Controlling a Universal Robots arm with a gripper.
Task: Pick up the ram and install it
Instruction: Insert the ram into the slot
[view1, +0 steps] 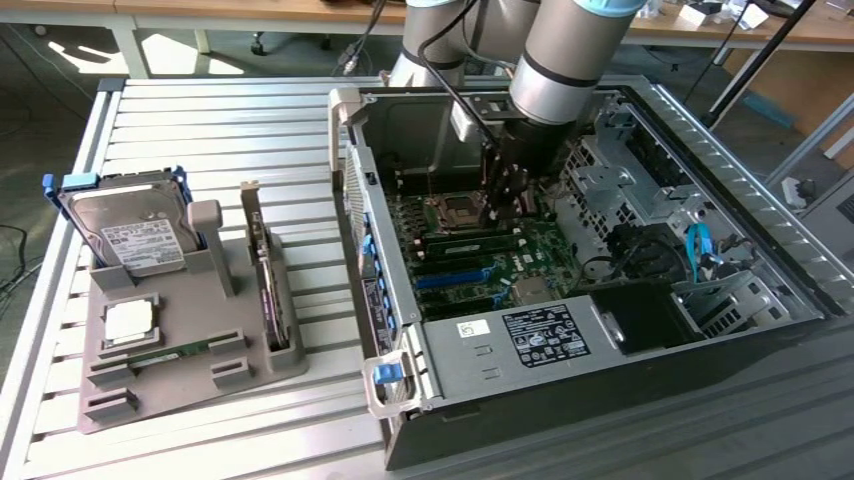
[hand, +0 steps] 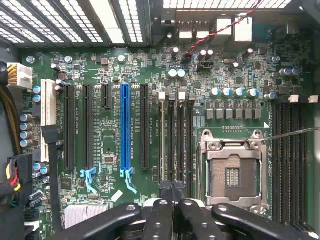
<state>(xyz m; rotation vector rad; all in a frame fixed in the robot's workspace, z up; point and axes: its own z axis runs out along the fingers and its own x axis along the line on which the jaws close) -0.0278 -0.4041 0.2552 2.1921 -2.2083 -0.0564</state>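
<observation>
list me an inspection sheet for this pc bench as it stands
surface: slatted metal table bearing a grey holder and an open computer case
job's things: green ram lies flat in the holder; memory slots run beside the processor socket
clutter: hard drive, expansion card and processor chip in the holder
grippers: gripper shut, inside the case at the memory slots
cables: red-black twisted wires; blue cable
surroundings: wooden desks behind the table
</observation>
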